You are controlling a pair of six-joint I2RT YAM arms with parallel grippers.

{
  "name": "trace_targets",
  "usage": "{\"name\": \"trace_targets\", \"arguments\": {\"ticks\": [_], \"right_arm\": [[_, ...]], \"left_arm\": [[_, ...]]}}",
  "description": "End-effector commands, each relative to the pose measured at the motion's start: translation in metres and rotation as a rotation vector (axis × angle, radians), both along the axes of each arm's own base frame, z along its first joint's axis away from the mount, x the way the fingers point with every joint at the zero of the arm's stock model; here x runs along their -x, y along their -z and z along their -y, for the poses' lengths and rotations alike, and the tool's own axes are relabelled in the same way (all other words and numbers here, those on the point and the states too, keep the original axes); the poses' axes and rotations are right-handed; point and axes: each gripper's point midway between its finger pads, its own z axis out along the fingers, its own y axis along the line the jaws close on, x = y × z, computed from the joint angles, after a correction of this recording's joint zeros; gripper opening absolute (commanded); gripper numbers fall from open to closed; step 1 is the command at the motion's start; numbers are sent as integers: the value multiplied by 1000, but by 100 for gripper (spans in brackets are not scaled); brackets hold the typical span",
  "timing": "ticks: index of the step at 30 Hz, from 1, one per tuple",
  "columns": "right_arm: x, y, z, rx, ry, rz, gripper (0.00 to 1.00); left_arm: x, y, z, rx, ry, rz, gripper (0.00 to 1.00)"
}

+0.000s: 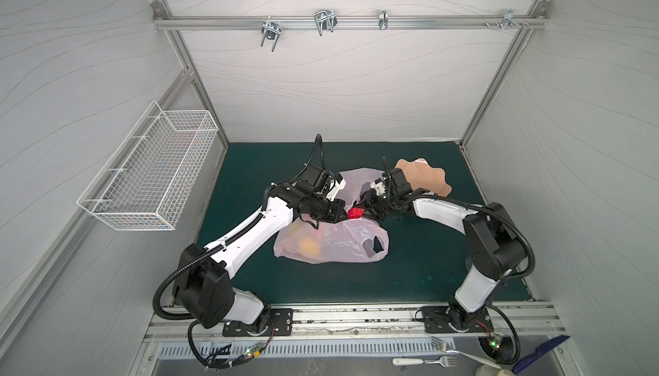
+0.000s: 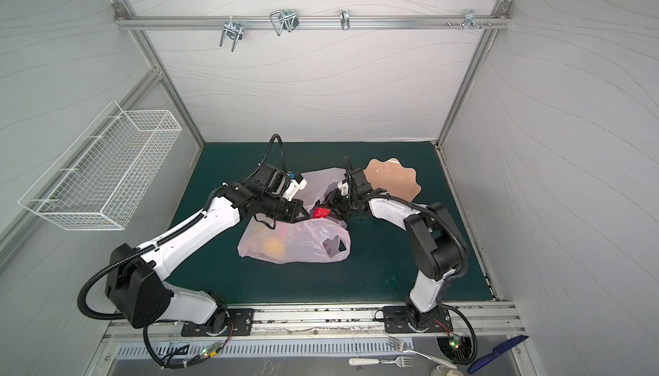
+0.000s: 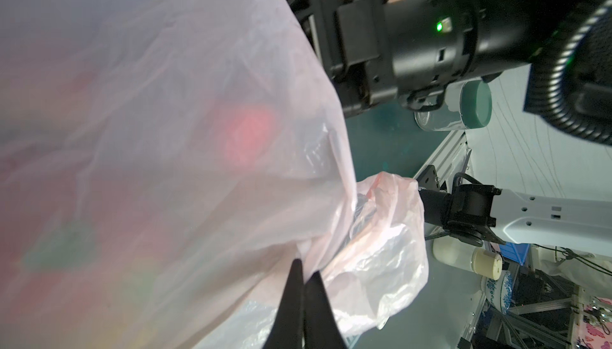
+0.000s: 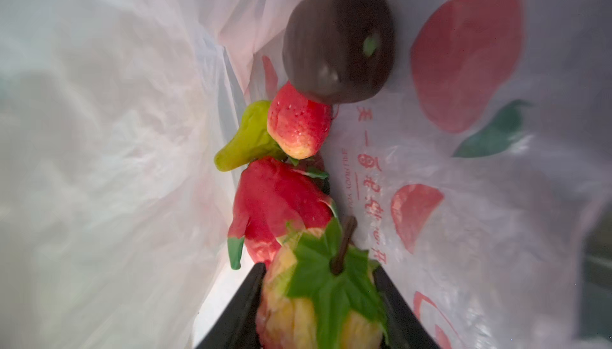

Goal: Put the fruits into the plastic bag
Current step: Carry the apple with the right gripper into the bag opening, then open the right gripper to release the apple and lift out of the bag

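Much open mat (image 1: 431, 263) beside plastic bag (image 1: 344, 245)

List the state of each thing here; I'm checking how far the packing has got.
bag: lying on the mat, mouth held open, fruit inside.
left gripper: shut on the bag's edge.
right gripper: inside the bag, shut on a leafy fruit.
strawberry: loose in the bag.
pear: loose in the bag.
dragon fruit: loose in the bag.
dark fruit: loose in the bag.
plate: bare where it shows.
basket: looks empty.
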Motion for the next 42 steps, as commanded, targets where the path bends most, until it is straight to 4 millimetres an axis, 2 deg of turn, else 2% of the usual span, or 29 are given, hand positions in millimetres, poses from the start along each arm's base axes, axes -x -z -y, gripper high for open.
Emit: {"name": "trace_targets", "arguments": {"ticks": [1, 6, 11, 14, 21, 31, 36, 42], "right_arm": [[6, -7, -26, -50, -17, -38, 43], [24, -5, -52, -82, -76, -84, 53], [34, -8, -65, -153, -134, -107, 80], [36, -13, -68, -185, -157, -93, 89], [41, -19, -63, -194, -193, -82, 92], [45, -9, -47, -142, -196, -87, 92], [42, -17, -39, -123, -198, -45, 92], [37, -27, -19, -74, -189, 24, 94]], "left_arm": [[-6, -26, 1, 18, 4, 86, 0], [-5, -26, -1, 12, 4, 94, 0], [-5, -26, -3, 7, -1, 97, 0], [-4, -25, -4, 3, -2, 98, 0], [-4, -25, -7, 0, -8, 101, 0], [-4, -24, -6, 4, -9, 95, 0], [-3, -23, -9, -1, -15, 97, 0], [-1, -21, -13, -5, -32, 98, 0]]}}
